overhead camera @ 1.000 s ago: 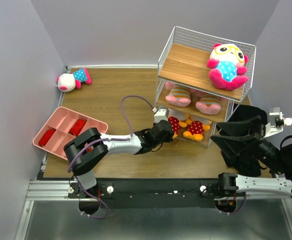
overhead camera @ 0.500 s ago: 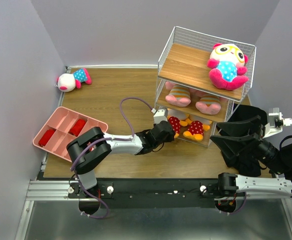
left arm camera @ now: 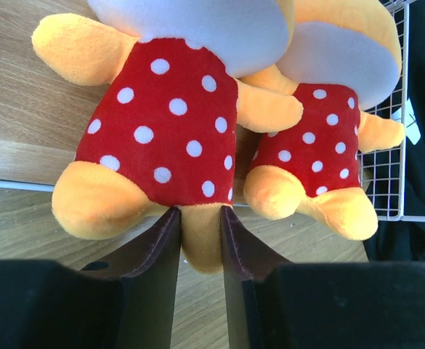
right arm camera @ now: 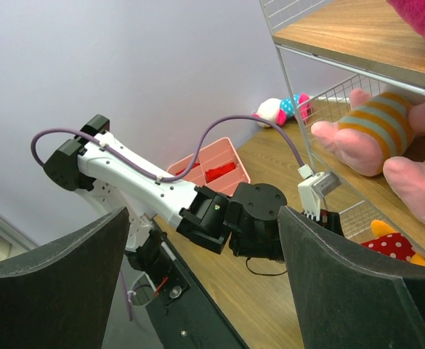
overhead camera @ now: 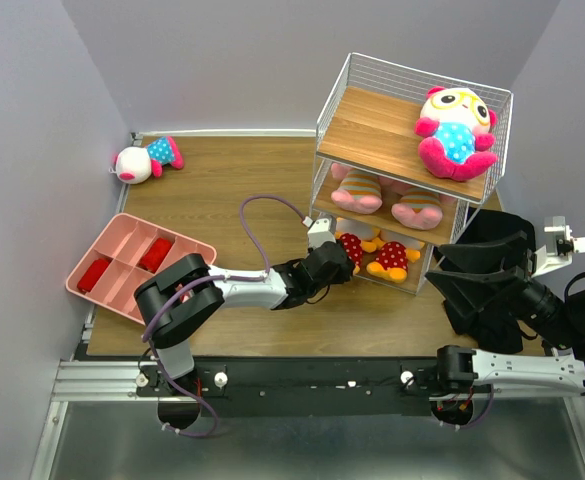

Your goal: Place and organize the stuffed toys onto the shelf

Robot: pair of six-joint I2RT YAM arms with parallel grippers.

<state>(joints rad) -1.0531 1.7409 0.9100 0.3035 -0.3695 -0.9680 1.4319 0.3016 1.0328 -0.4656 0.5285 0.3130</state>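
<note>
Left gripper [left arm camera: 199, 213] at the shelf [overhead camera: 372, 125], bottom tier

Its jaws stand narrowly parted astride one foot of a yellow toy [left arm camera: 161, 123]; grasp or release cannot be told. Right gripper [right arm camera: 203, 212] gapes empty. On the brown wooden table [overhead camera: 222, 200], the shelf stands at 2 o'clock, a white-faced toy [overhead camera: 147, 158] at 10 o'clock, a pink tray [overhead camera: 122, 216] at 8 o'clock. Pale lilac walls [overhead camera: 222, 60] enclose three sides.

Yellow toy [left arm camera: 161, 131]: fleecy matt plush, red dotted cloth outfit; shelf [overhead camera: 372, 125]: smooth light wood boards, white wire frame; bench [overhead camera: 222, 200]: darker wood-grain top; tray [overhead camera: 127, 232]: smooth pink plastic; left hand [left arm camera: 199, 215] fingers [left arm camera: 158, 247]: dark matt pads.
</note>
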